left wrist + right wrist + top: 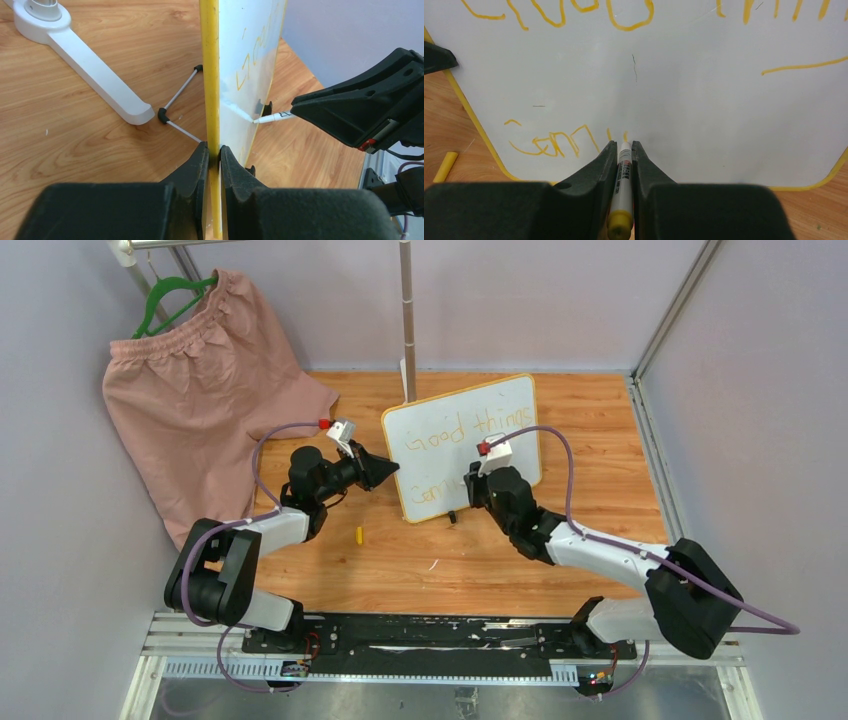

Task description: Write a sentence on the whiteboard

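The left gripper (214,150) clamps the edge of the whiteboard (455,465), upright on the table (590,440). The right gripper (624,146) grips the marker (623,172), its tip seemingly touching the second line of the sentence (556,142); press lightly, with steady strokes.

You're working on a wooden tabletop (600,460) with a warm orange grain. The whiteboard (500,405) stands on it towards the back middle, upright on its lower edge. A small black clip foot (452,516) sits on the wood at its front and a thin wire prop (181,89) behind. Just behind the board, the white base (90,65) of a pole stand lies flat on the wood. A small yellow cap (359,534) lies alone, left of the board and nearer you. Pink shorts (190,430) drape over the back-left corner.
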Robot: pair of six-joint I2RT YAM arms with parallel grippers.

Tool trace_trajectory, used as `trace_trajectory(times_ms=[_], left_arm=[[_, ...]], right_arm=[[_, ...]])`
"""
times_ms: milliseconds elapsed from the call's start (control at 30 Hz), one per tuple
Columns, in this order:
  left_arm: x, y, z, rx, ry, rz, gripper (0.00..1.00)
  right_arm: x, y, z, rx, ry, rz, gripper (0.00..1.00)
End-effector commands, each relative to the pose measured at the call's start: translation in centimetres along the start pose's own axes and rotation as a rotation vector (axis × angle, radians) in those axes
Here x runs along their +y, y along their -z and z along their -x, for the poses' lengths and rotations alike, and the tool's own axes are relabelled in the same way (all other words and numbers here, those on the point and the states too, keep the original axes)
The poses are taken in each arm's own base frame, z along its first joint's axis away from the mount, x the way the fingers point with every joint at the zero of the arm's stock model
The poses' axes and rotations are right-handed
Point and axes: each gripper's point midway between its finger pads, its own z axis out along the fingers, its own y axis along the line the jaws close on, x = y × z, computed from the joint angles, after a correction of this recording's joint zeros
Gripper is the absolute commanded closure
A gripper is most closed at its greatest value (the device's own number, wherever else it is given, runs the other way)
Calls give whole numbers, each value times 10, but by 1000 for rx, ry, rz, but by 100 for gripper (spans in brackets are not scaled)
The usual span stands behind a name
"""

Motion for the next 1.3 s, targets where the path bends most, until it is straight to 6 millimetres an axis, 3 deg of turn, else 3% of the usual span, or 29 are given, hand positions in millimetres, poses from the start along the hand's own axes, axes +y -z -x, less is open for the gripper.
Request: trace_trajectory(times_ms=[0,567,967,1267], left_arm=[[-14,-3,6,-8,-56,-49,100],[-13,-4,6,-7,-56,-46,100],[-14,-3,6,-8,-58,-47,100],[-14,-3,6,-8,-60,-48,100]], right_arm=[[-10,-7,19,-44,-6,-41,100],[-24,-6,25,-60,-29,-62,100],[-18,0,33,-90,-46,-18,100],[-22,-1,28,-78,-38,-37,100]])
